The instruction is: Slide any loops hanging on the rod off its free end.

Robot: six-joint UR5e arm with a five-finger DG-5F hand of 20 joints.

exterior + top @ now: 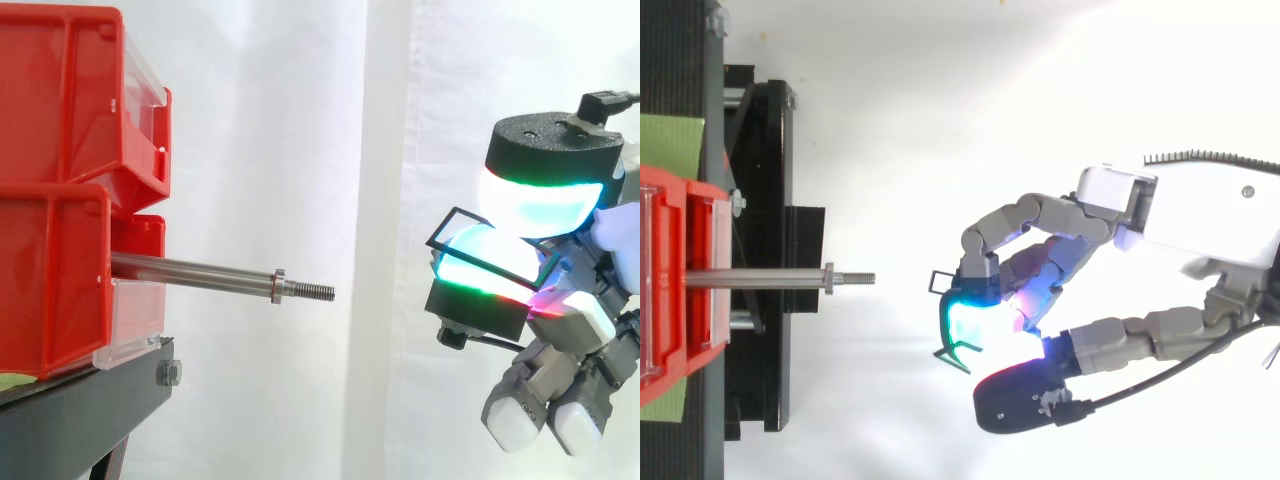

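Hand (1040,215): mine, pads pinched on a thin black loop (440,226) | loop: well apart from the rod (200,270), beyond its threaded free end (315,291) | rod: looks bare, juts from red bins (60,200) | risk: my shallow pinch may let the loop twist out and drop.

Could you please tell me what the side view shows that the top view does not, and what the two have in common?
Side view: the red plastic bins are stacked one above the other, and the thin black square loop sits slightly higher than the threaded tip of the silver metal rod. Top view: the black stand extends beneath the rod, and the hand joins a white wrist housing. Both: the rod is bare, and the hand pinches the loop clear of its free end.
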